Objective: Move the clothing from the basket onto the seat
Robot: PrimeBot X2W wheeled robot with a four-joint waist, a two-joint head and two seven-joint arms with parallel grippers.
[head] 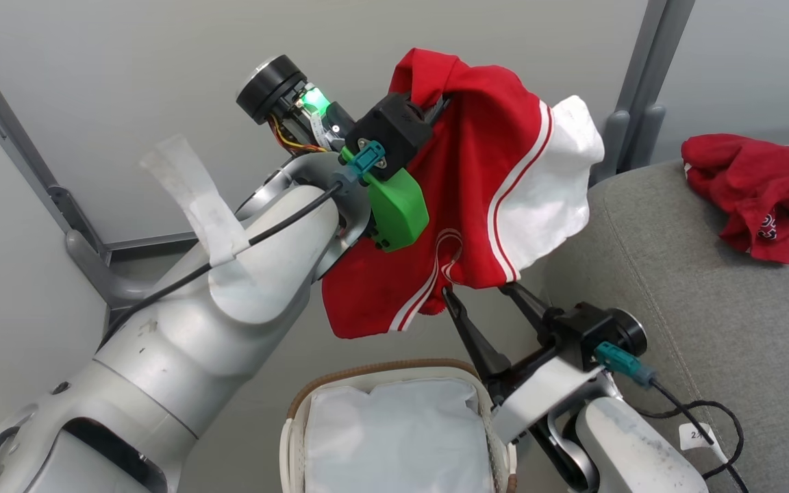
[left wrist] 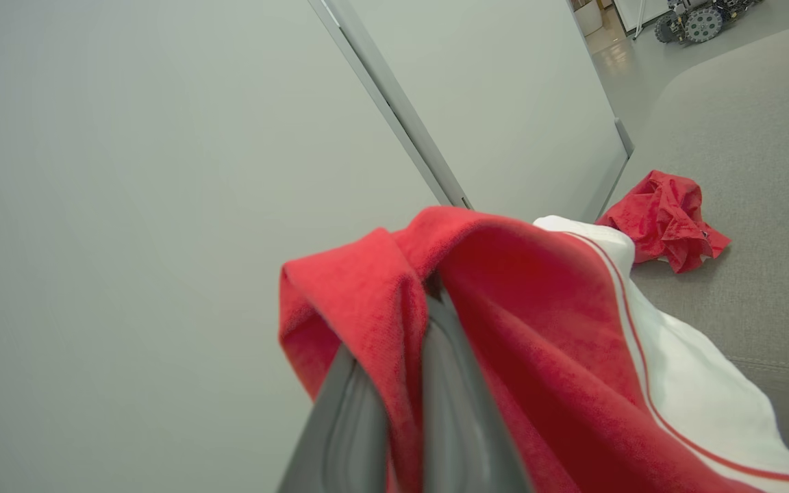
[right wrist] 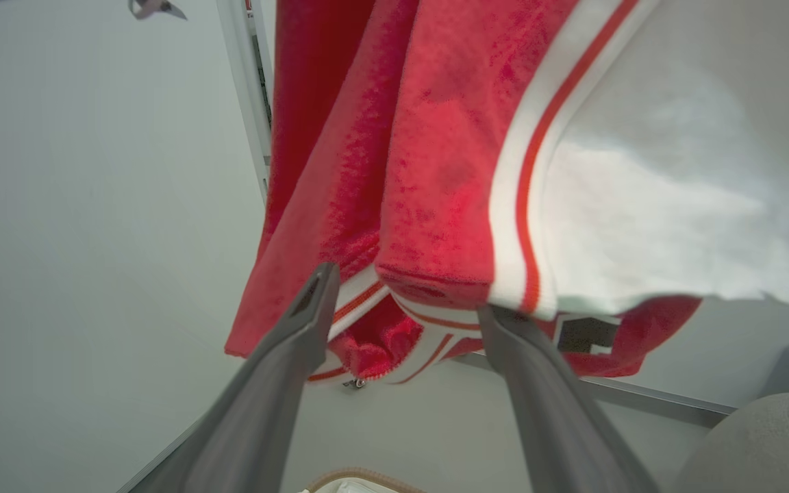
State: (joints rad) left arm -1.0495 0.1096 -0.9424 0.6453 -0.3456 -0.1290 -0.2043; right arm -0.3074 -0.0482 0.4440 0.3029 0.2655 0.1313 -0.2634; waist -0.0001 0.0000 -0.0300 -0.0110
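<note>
Head view: L arm is raised, and the left gripper [head: 437,108] has its fingers pressed together on a fold of the striped top [head: 490,178], red w/ a white sleeve and white stripes. The top hangs in the air, clear of the basket [head: 381,372] and just beside the sofa [head: 675,287], not resting on either. The right gripper [head: 475,290] sits under the hanging hem w/ its fingers spread wide, tips at the cloth's lower edge; can't tell if they touch it. The basket is at the bottom centre w/ the white liner [head: 394,438] inside. The plain red top [head: 757,192] lies crumpled on the sofa, far right.

L wrist view: the left gripper [left wrist: 398,356] pinches the striped top [left wrist: 538,329], a red fold caught between the two grey fingers and the rest draped over them to the right. Past it, the plain red top [left wrist: 665,219] sits bunched on the sofa [left wrist: 764,171]. A pale wall panel [left wrist: 161,205] is behind.

R wrist view: the right gripper [right wrist: 408,298] is wide apart and holds nothing. The striped top [right wrist: 435,137] hangs just above and ahead of the fingertips. The basket rim [right wrist: 360,476] peeks in at the bottom edge, and a sofa corner [right wrist: 757,445] is at lower right.
</note>
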